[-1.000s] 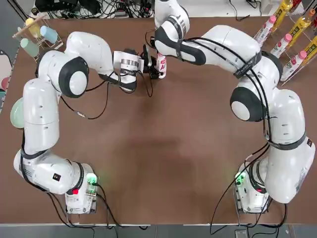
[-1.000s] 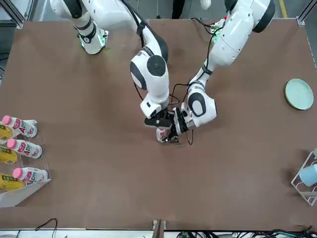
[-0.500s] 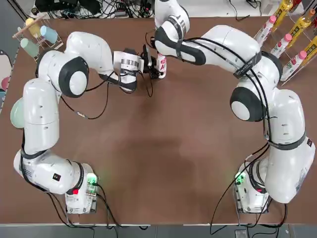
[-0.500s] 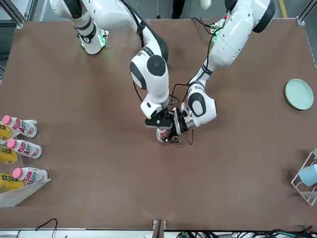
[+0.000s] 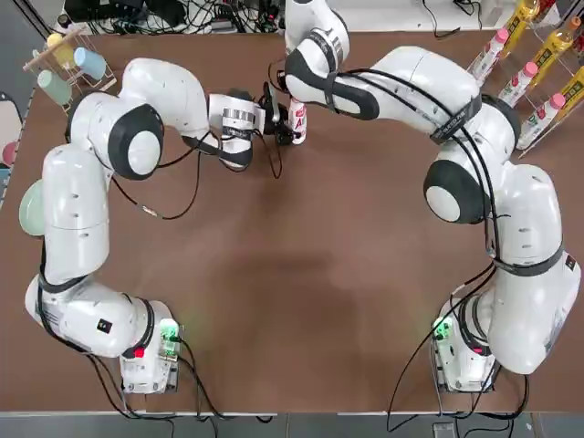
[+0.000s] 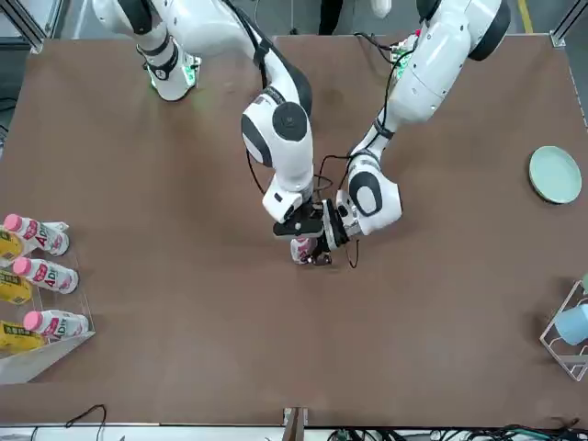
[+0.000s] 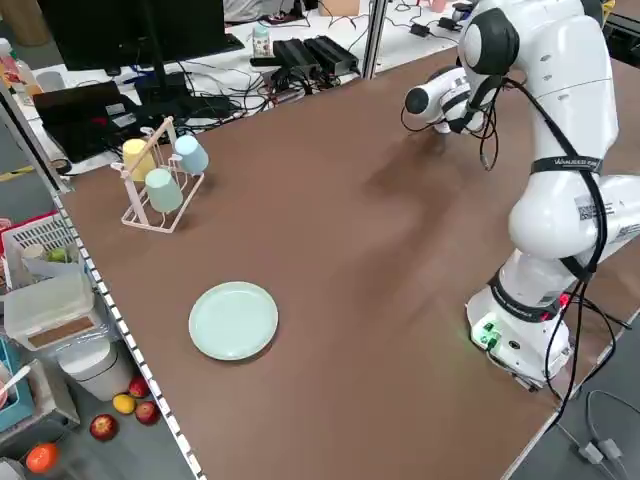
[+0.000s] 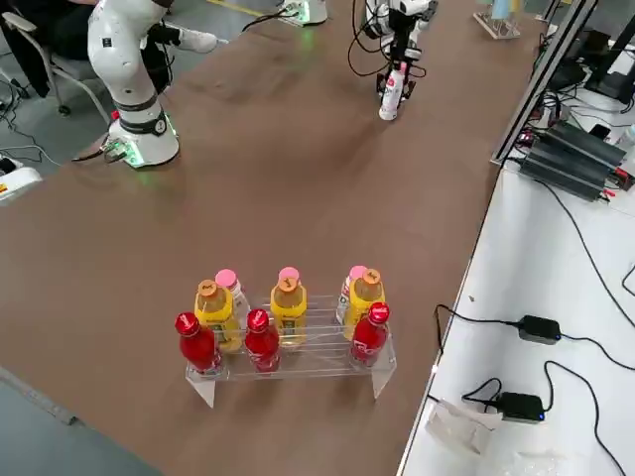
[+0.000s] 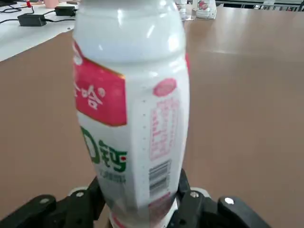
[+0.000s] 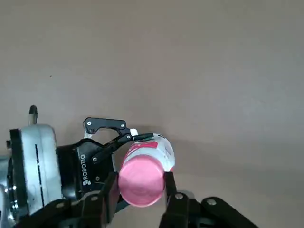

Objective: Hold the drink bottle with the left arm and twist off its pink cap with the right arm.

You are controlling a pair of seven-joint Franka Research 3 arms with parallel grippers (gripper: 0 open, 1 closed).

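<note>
Drink bottle (image 9: 135, 109), upright above the tabletop, clasped by left gripper (image 9: 135, 202); pink screw cap (image 10: 141, 181), on its neck, pinched between right gripper's (image 10: 141, 187) fingers; step in hand, apparently uncapping; next move, a steady twist, bottle held firm.

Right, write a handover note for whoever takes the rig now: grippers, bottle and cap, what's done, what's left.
Left gripper: shut around the lower part of the drink bottle, toward the far side of the table from the arm bases.
Right gripper: shut on the pink cap, right beside the left gripper.
Bottle: held by the left gripper, its cap in place.
Done: bottle gripped, cap gripped.
Left: twist the cap off; I can't tell whether it has loosened at all. I'd keep the left grip firm while the right one turns.
</note>
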